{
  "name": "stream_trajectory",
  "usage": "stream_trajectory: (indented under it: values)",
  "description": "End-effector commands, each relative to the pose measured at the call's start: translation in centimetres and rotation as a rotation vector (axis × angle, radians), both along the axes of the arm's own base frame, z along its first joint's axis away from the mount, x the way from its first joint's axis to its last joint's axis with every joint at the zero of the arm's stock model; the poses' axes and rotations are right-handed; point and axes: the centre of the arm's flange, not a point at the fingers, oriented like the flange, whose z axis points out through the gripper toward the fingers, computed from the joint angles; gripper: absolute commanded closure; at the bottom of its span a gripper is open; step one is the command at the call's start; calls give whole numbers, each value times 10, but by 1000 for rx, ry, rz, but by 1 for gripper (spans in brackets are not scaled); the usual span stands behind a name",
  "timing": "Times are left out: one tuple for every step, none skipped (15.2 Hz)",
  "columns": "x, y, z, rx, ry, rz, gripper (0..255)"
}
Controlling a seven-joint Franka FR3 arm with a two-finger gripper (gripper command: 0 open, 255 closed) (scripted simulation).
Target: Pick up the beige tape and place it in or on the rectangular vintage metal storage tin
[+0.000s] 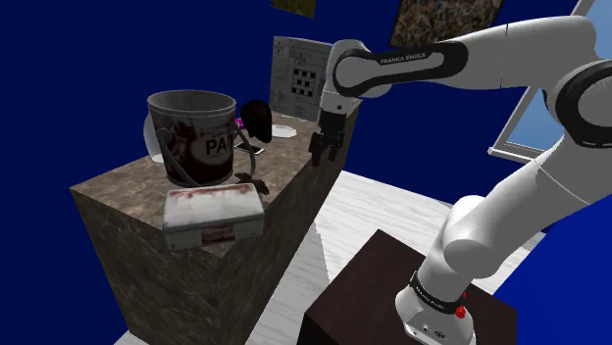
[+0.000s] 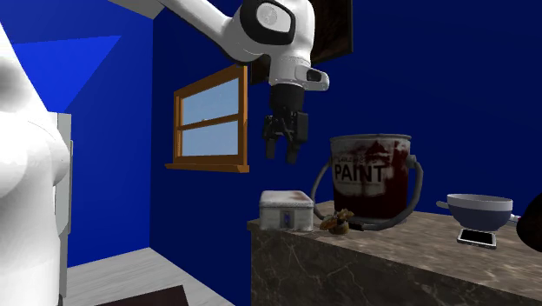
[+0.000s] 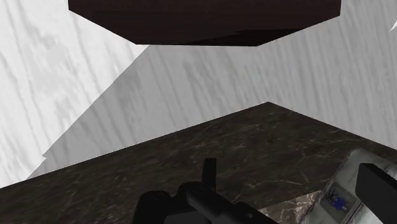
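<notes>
The white arm's black end effector (image 2: 281, 155) hangs in the air above the edge of the marbled bench (image 2: 391, 265), its fingers apart and holding nothing. The small brownish tape (image 2: 336, 223) lies on the bench between the pale rectangular tin (image 2: 286, 210) and a stained paint can (image 2: 372, 178), close to both.
</notes>
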Motion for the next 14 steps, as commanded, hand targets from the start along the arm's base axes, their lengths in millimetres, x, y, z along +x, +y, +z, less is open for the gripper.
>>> stream_trajectory:
  values:
    - [21, 3, -14, 3, -5, 7, 0]
    - [32, 6, -21, 5, -7, 11, 0]
    - [43, 8, -28, 6, -9, 15, 0]
    - [54, 10, -35, 7, -11, 19, 0]
    - [65, 12, -42, 9, -12, 23, 0]
    - [75, 15, -48, 10, -14, 27, 0]
    - [86, 17, -55, 12, -16, 30, 0]
    - [97, 20, -62, 13, -18, 34, 0]
    - [108, 22, -69, 15, -20, 38, 0]
    - [119, 25, -75, 16, -22, 42, 0]
    - [130, 27, -82, 17, -23, 46, 0]
    - [140, 30, -89, 19, -25, 50, 0]
    - [151, 33, -95, 20, -27, 54, 0]
    - [162, 36, -102, 22, -29, 57, 0]
